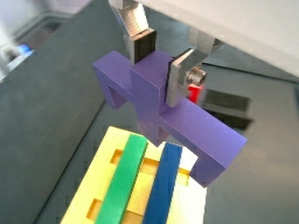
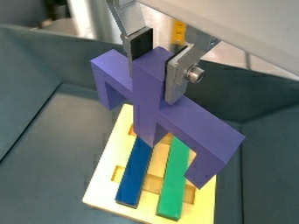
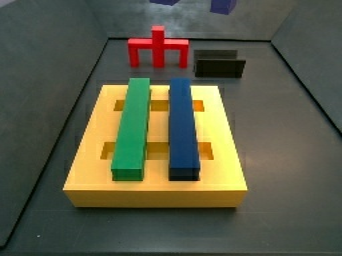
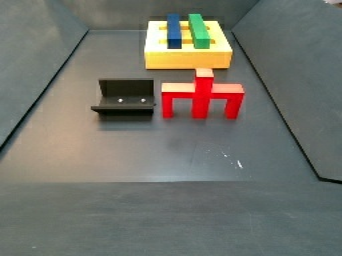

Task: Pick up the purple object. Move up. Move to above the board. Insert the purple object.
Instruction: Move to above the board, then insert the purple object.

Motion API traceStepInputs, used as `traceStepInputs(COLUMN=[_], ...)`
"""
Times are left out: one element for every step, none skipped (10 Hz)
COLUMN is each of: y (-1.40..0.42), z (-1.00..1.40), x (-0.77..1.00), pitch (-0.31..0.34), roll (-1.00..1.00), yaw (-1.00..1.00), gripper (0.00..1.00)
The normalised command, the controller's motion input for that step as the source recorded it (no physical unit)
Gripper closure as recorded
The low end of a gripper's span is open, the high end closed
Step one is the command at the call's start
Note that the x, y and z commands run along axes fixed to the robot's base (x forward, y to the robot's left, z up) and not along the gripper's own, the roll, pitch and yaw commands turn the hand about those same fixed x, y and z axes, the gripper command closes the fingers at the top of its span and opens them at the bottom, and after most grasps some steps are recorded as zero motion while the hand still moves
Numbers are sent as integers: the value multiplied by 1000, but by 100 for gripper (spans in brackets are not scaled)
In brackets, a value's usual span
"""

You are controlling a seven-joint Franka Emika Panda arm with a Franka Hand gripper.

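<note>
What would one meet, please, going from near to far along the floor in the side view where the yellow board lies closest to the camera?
The board, then the red piece; the gripper, shut on the purple object, shows only in both wrist views.

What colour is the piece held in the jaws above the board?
Purple-blue; the purple object shows best in a wrist view.

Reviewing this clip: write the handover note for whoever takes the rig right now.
Gripper: shut on the purple object, gripping its stem, held in the air over the board.
Board: on the floor, green bar and blue bar lying on it.
Red piece and fixture: on the floor, away from the board.
Done: pick-up, lift, move above the board.
Left: lower and insert.
</note>
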Motion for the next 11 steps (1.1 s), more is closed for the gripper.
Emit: traceStepInputs(y=[-19,-17,-19,-20,-25,-26,0,-66,-137,-251,-397], z=[19,22,24,25,29,30,-37,-151,-209,-394,-540], x=[28,34,41,45,59,65,0,0,0,0,0], pitch=[102,124,147,152,134,126,0,-16,-36,-90,-120], roll=[89,111,136,143,136,133,0,-20,-40,-93,-101], yaw=[1000,1000,1000,888,467,286,0,0,0,23,51], gripper=[100,100,100,100,100,100,100,100,100,100,100])
